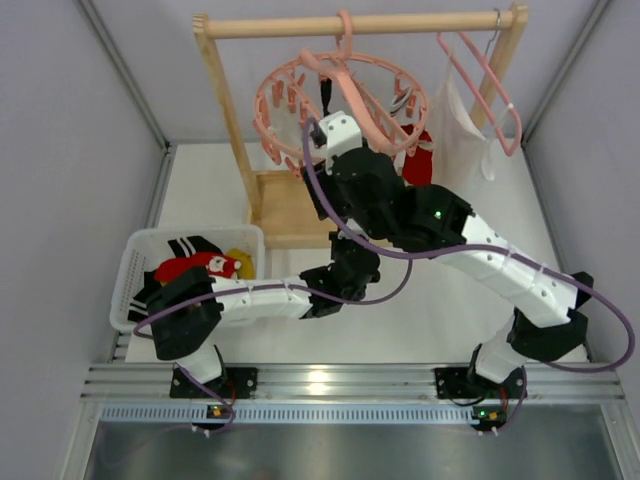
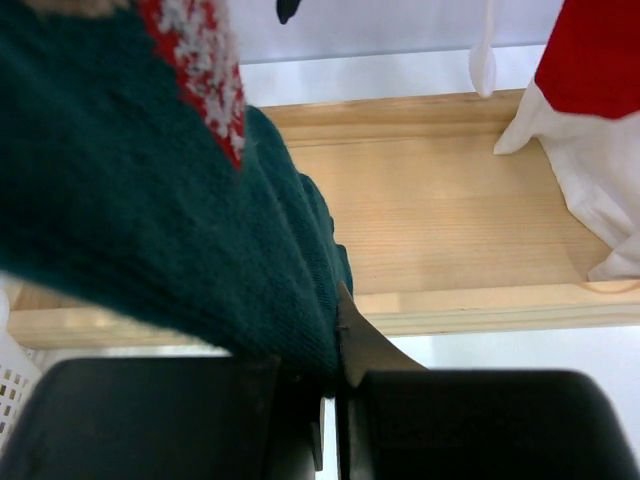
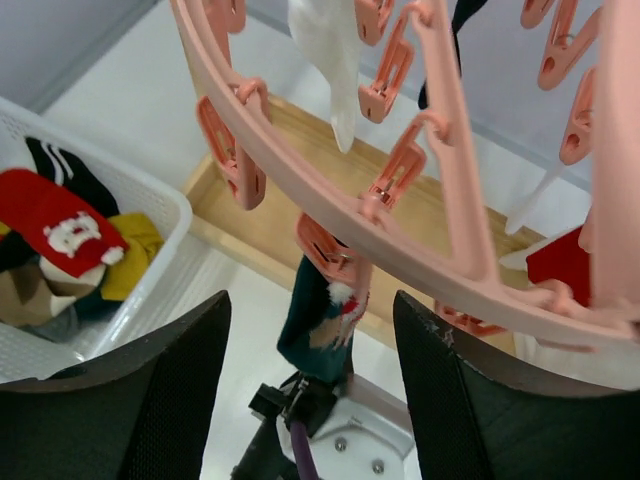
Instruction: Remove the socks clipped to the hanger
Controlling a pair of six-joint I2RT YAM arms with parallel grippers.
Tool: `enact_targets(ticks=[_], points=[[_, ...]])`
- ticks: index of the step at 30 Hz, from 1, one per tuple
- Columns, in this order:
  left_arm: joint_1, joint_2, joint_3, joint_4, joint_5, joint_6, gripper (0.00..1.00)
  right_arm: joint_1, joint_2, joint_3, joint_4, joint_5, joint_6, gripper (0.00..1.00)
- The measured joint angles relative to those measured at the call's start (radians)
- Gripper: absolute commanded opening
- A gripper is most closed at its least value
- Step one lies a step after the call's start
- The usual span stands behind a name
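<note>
- Clamp noted first: left gripper [image 2: 332, 405] shut tight on the low end of the teal sock [image 2: 150, 200], with knit bunched between the pads.
- Top of that sock pinched in a clip [image 3: 325, 255] under the near rim of the hanger [image 3: 330, 190]; body hanging straight down over the rack base [image 2: 450, 210].
- Pull downward and a little toward the arm bases, in line with the clip's bite, so the knit slides out instead of dragging the ring sideways.
- Draw steadily, without a jerk; probably a swinging ring otherwise, since hung only by its hook.
- Right gripper [image 3: 308, 300] spread wide and holding nothing, just beside the ring's rim; well placed, by the look of it, to steady the ring or squeeze the clip open.
- Once free, carry to the basket [image 1: 135, 250], already holding a red sock [image 3: 50, 215] and others.
- Still clipped elsewhere on the ring: a white piece [image 3: 330, 50] and a red one [image 3: 560, 260].
- Teal sock: thick, ribbed, stretchy knit with a red-and-white pattern; likely to lengthen before letting go.
- Hanger and clips: smooth, thin salmon plastic, springy, somewhat flexible.
- Rack base: pale, flat, hard wood.
- Basket: white plastic lattice, rigid walls.
</note>
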Motion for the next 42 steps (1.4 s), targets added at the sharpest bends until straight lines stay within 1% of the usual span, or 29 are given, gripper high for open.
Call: enact_targets(ticks=[3,14,22,36,42], points=[[-0.013,0.0,0.003,0.001,-0.012,0.011,0.0,0.001,0.037,0.0,-0.013,0.008,-0.012,0.6],[-0.052,0.02,0.032,0.0,-0.03,0.033,0.0,-0.002,0.036,-0.002,-0.008,0.115,-0.045,0.56],[-0.061,0.035,0.033,0.0,-0.03,0.033,0.0,-0.014,0.01,-0.087,0.021,0.14,-0.045,0.56],[-0.082,0.035,0.037,0.0,-0.031,0.033,0.0,-0.015,-0.008,-0.163,0.179,0.191,-0.042,0.55],[-0.091,0.035,0.037,0.0,-0.031,0.033,0.0,-0.023,-0.025,-0.223,0.24,0.238,-0.045,0.51]])
